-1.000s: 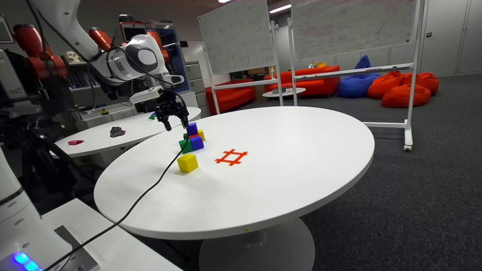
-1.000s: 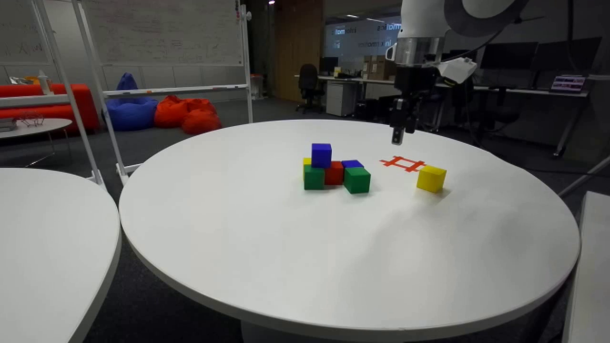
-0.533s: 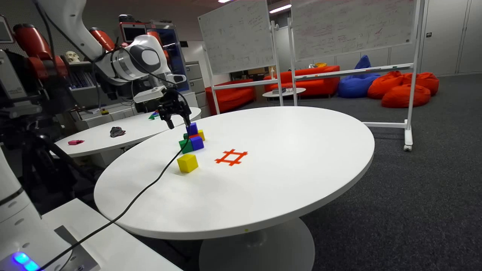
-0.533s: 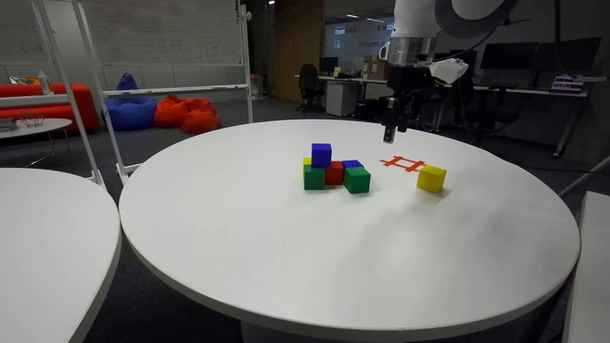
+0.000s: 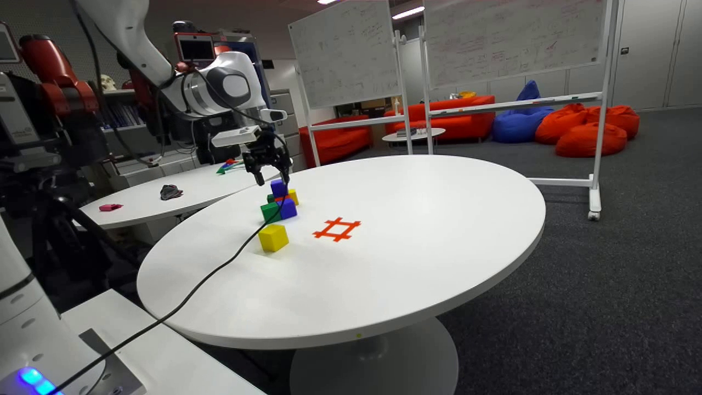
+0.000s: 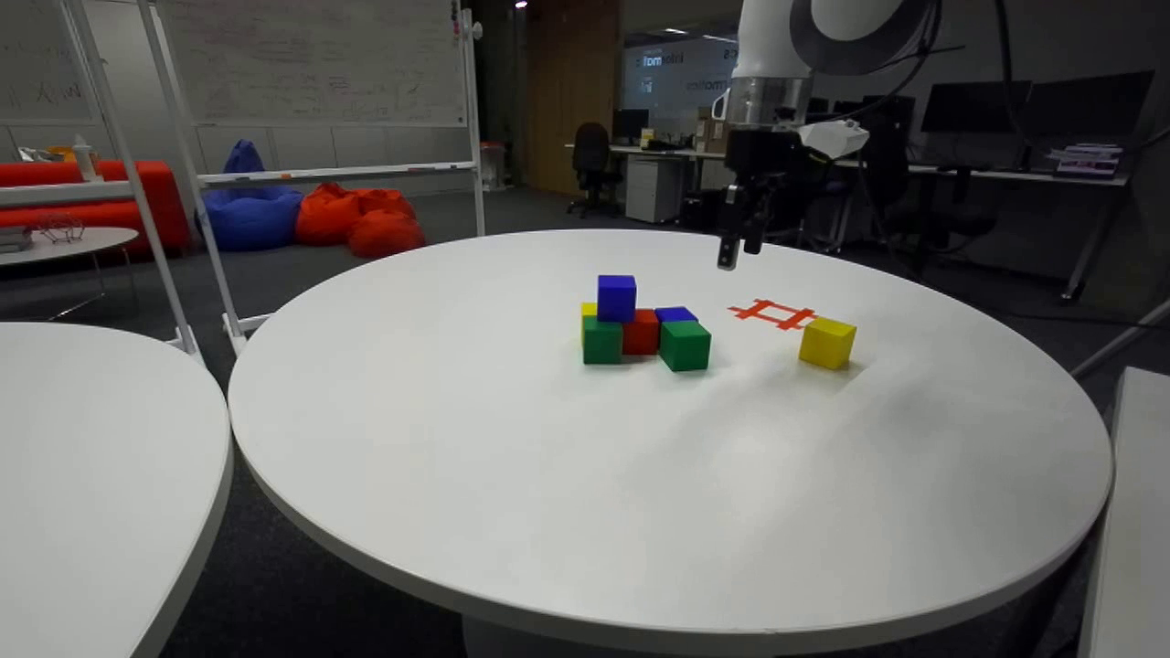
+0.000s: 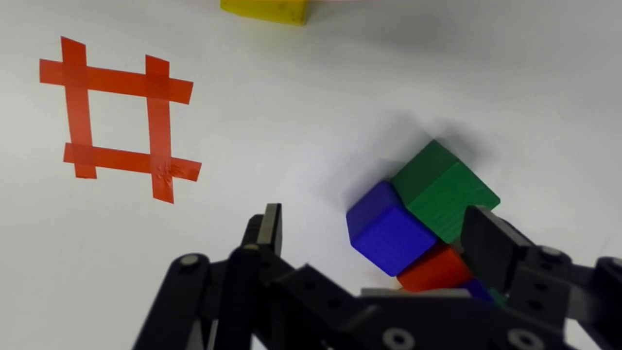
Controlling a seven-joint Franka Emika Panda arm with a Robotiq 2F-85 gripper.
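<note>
- Landmark: red tape frame [image 7: 159, 127] on the round white table [image 6: 548, 512].
- Gripper [image 7: 373, 211]: jaws spread wide, nothing between them, no contact seen. Hangs above the table, on the cube cluster [image 6: 644, 334] side of the tape frame.
- Nearest below: lower blue cube [image 7: 388, 233] and nearer green cube [image 7: 444, 194], touching each other, apart from the tape frame.
- Farther from the tape frame, same cluster: red cube [image 6: 640, 332], second green cube [image 6: 602, 341], clustered yellow cube [image 5: 294, 197]; upper blue cube [image 6: 616, 299] stacked on top, exact support unclear.
- Lone yellow cube [image 6: 828, 344]: near the tape frame, outside it.
- Step in hand (judged): empty-handed hover, no grasp begun.
- Next move (judged): any descent calls for squaring the jaws to cube faces; the nearest pair looks skewed, and packed neighbours leave little room.
- Writing: lettering [image 6: 665, 61] far behind the tape frame reads partly "informat"; whiteboard [image 6: 320, 59] scrawl illegible. No brand readable on cubes or gripper.
</note>
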